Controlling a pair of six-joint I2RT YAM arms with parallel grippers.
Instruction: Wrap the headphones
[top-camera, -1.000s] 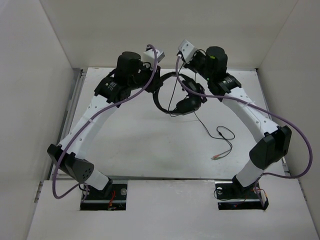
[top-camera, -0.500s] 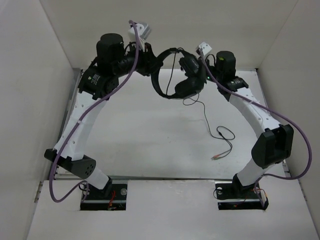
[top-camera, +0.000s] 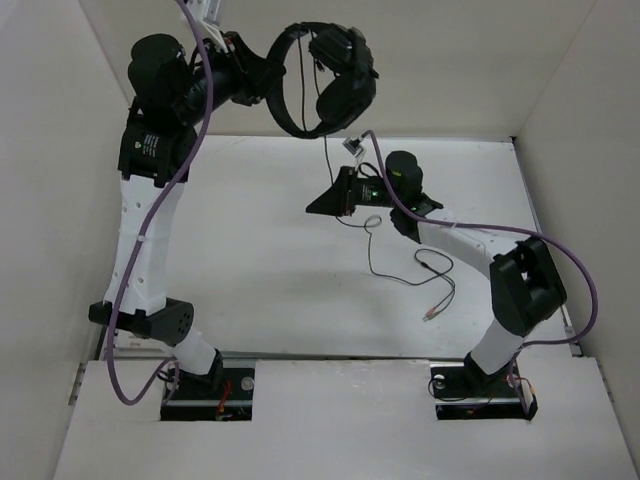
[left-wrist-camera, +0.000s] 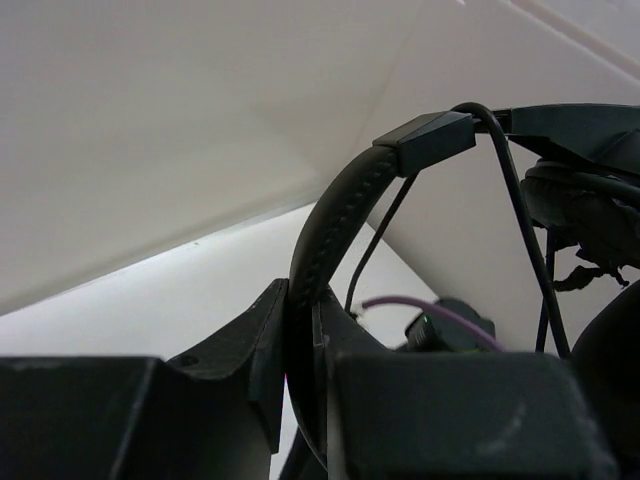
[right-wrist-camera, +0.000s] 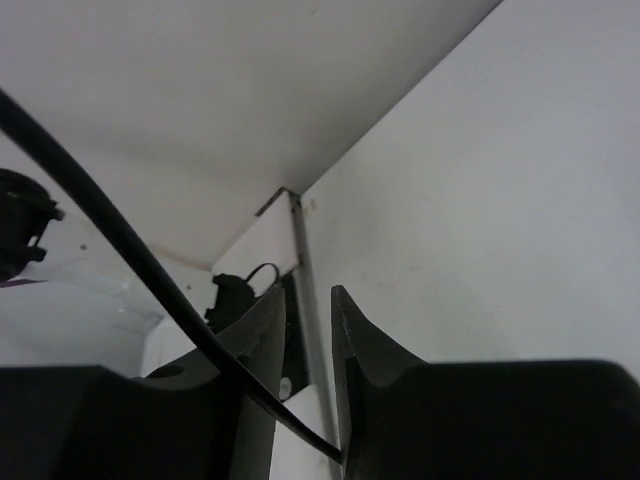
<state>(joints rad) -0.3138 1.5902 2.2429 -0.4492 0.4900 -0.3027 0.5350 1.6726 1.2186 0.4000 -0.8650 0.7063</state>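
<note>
The black headphones (top-camera: 325, 80) hang high above the table's back edge. My left gripper (top-camera: 268, 78) is shut on their headband (left-wrist-camera: 335, 205), and one earcup (left-wrist-camera: 585, 205) shows at the right of the left wrist view. The thin black cable (top-camera: 372, 262) drops from the earcups to my right gripper (top-camera: 312, 205), which is well above the table. It then loops on the table to the pink and green plugs (top-camera: 430, 316). In the right wrist view the cable (right-wrist-camera: 120, 240) runs straight across one finger into the narrow gap of that gripper (right-wrist-camera: 310, 300), which is wider than the cable.
White walls close in the table on the left, right and back. A metal rail (top-camera: 140, 230) runs along the table's left edge. Thick purple robot cables (top-camera: 545, 245) hang along both arms.
My left arm has lifted the headphones up and to the left. My right gripper has left the earcup and dropped towards the table, with the cable now between its fingers.
</note>
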